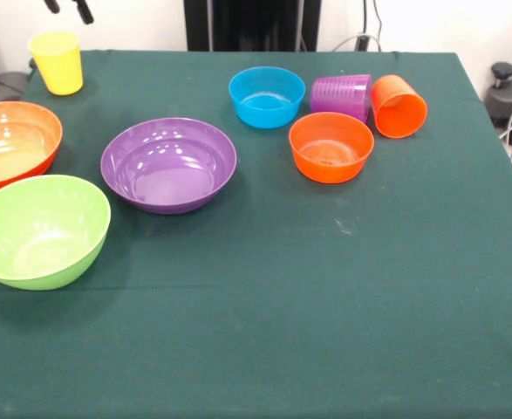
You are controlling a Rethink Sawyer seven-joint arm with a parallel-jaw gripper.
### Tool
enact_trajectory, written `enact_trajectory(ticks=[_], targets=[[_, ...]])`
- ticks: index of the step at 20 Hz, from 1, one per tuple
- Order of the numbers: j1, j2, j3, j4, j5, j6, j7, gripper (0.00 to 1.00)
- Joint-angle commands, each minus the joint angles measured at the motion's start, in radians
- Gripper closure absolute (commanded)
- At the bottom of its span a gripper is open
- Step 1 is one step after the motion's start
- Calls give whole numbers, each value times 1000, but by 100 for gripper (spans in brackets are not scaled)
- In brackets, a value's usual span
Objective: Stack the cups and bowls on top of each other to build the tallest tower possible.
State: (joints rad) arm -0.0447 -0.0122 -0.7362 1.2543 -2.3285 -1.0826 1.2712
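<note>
Claw above upright yellow cup.

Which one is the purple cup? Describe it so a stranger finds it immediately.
Start at the green table's far side, where four things cluster. The purple cup lies tipped on its side between the small blue bowl and the orange cup. It alone is ribbed.

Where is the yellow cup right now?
In the front view the yellow cup stands upright at the table's far left corner, behind the big orange bowl.
</note>
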Motion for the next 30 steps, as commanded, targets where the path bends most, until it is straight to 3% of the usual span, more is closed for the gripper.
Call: enact_trajectory(ticks=[1,15,20,30], targets=[[2,92,155,-80,54,142,110,0],[-19,189,140,-127,77,178,117,0],[-36,208,127,-189,94,196,153,0],[-89,259,118,-345,92,121,261,0]])
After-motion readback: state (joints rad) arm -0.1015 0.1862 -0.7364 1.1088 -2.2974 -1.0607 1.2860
